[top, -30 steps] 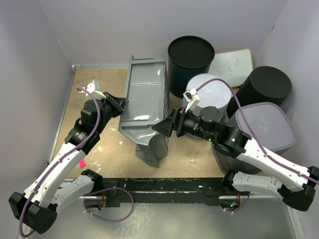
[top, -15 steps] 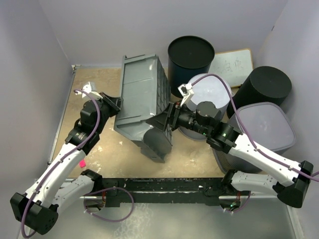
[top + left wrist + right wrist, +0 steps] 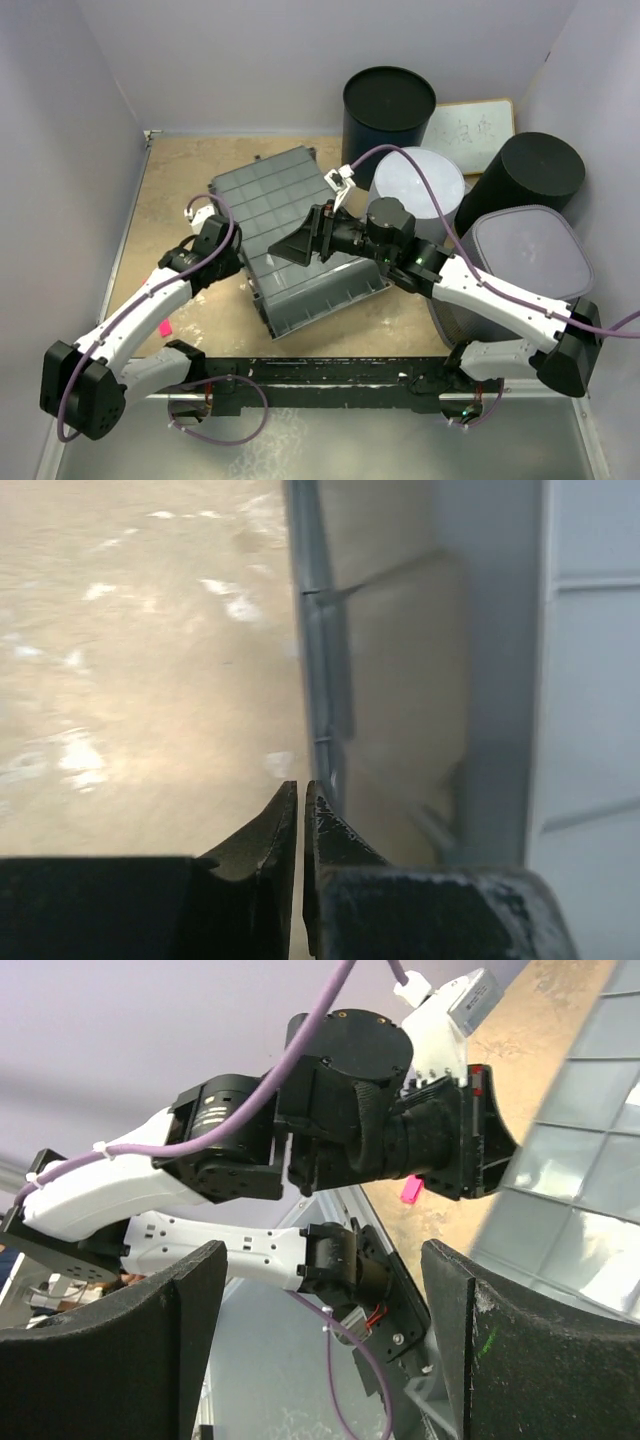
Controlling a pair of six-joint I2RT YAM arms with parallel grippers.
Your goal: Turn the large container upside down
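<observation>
The large container (image 3: 265, 205), a dark grey crate, lies flat on the table with its grid underside facing up. My left gripper (image 3: 238, 264) is low at its left edge. In the left wrist view the jaws (image 3: 301, 790) are nearly shut on the crate's thin rim, with the side wall (image 3: 400, 680) just to their right. My right gripper (image 3: 288, 248) hangs open above the middle of the crate, pointing left. In the right wrist view its fingers (image 3: 322, 1255) stand wide apart and empty, with the grid underside (image 3: 590, 1160) at the right.
Two dark round bins (image 3: 388, 105) (image 3: 535, 170) stand at the back right. A round light grey bin (image 3: 418, 180) stands between them, close to the crate's right side. A grey lidded tub (image 3: 530, 260) sits at the right and a whiteboard (image 3: 470, 125) leans at the back.
The crate stood tipped up on its edge between both grippers; now it lies flat, underside up. The left gripper has dropped lower. The right gripper has moved left over the crate.
</observation>
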